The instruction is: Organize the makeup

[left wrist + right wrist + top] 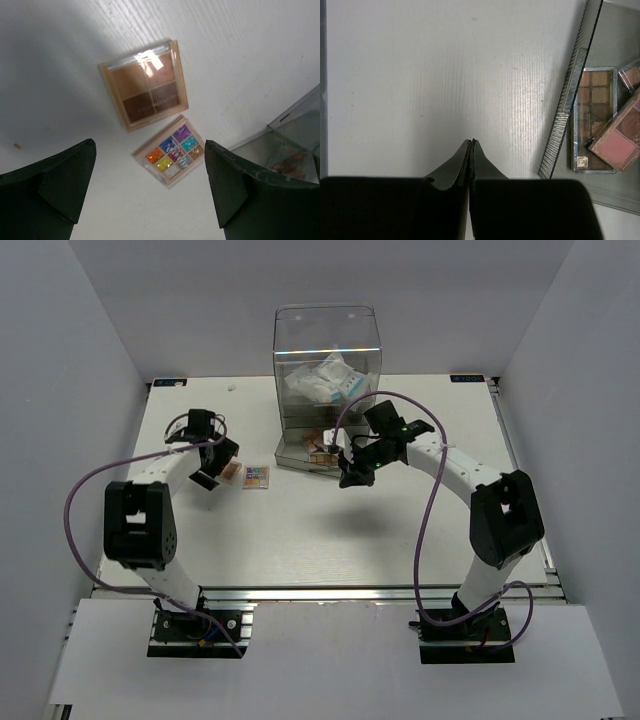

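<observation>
My left end effector [150, 144] hangs with its dark fingers [60, 180] spread wide, holding nothing, over the left part of the white worktop [300, 540]. Below it lie two pieces of the makeup. The flat square palette with four brown pans [145, 85] lies flat on the worktop. Just to its right is the smaller square palette with nine multicoloured pans [174, 150], turned at an angle, one corner close to the brown one. I cannot tell whether the two touch.

Further right, at the back centre, stands the tall clear acrylic drawer box [327, 370]. The white-blue crinkly packet [325, 383] sits inside its upper compartment. The box's low clear drawer [567, 100] is pulled out at the front. In it lies a long rectangular palette of tan and brown pans in a clear case [592, 120]. A pink-panned palette [620, 140] rests tilted across that one's right side.

My right end effector [471, 142] is pressed fully closed, fingers flat together with nothing between them. It hovers above bare worktop just in front of the drawer's ribbed front edge.
</observation>
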### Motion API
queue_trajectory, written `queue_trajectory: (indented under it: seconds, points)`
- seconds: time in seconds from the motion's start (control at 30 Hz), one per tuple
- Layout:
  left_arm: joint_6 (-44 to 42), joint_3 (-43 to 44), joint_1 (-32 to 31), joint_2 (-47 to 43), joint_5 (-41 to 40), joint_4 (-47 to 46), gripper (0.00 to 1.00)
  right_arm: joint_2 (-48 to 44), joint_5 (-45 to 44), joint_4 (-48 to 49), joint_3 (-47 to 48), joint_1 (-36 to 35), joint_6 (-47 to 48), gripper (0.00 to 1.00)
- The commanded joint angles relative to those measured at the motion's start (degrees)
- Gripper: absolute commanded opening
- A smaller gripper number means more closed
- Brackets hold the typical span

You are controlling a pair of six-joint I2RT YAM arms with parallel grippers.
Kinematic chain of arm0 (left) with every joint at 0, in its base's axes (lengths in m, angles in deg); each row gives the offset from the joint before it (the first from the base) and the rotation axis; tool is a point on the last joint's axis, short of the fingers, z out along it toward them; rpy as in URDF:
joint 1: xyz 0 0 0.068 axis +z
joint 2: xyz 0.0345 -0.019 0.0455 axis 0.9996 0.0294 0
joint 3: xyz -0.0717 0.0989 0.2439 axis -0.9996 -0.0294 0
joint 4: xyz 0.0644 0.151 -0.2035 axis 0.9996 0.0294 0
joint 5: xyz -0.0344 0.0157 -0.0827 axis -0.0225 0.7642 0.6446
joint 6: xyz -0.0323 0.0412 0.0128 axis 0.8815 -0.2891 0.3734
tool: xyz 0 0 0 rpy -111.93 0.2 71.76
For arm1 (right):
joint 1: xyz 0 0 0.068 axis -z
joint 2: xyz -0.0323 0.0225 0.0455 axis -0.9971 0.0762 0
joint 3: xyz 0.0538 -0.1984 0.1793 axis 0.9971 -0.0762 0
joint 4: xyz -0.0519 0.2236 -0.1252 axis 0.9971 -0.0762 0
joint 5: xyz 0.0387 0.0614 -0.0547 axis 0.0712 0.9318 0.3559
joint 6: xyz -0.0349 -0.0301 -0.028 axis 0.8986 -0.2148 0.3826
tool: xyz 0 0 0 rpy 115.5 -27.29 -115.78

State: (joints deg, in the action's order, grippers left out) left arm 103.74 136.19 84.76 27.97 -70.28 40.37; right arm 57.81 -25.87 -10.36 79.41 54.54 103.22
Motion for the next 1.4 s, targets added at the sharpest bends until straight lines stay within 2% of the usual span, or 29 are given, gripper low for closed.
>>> queue_trajectory:
  seconds: [0.0,0.27,0.47,0.73,1.0,1.13,1.2,1.23,1.27,1.37]
  points:
    - [-1.1,6.5,0.8,3.9,1.2,4.7,0.98,-4.1,0.5,2.2,-1.9,0.2,-2.8,0.0]
    - [-3.3,17.8,1.4,14.1,1.6,13.5,0.98,-8.2,0.8,4.1,-4.8,0.3,-5.2,0.0]
    - [-4.7,18.0,1.4,15.8,0.6,15.0,0.98,-8.9,1.0,4.6,-5.1,1.2,-6.6,0.0]
    - [-5.9,24.9,1.4,22.2,-0.6,19.2,0.98,-10.0,1.4,3.8,-4.1,1.4,-6.5,0.0]
    - [-5.0,22.2,1.8,23.3,-0.2,18.3,0.97,-11.7,1.5,4.2,-5.7,2.0,-7.0,0.01]
    - [-4.5,19.2,2.0,22.7,0.6,16.9,0.88,-12.1,1.6,4.2,-5.7,2.3,-7.1,0.01]
    - [-4.1,17.5,2.0,21.9,0.8,16.4,0.7,-12.0,1.9,4.2,-5.6,2.4,-7.2,0.01]
    - [-4.1,17.0,2.0,21.5,1.3,15.7,0.67,-12.0,2.0,4.2,-5.5,2.4,-7.2,0.01]
    - [-4.2,16.4,2.0,21.1,1.6,15.4,0.53,-12.0,2.1,4.1,-5.3,2.5,-7.3,0.01]
    - [-4.0,14.6,2.1,18.4,3.9,14.2,0.34,-11.9,2.3,3.9,-4.3,2.6,-7.6,0.01]
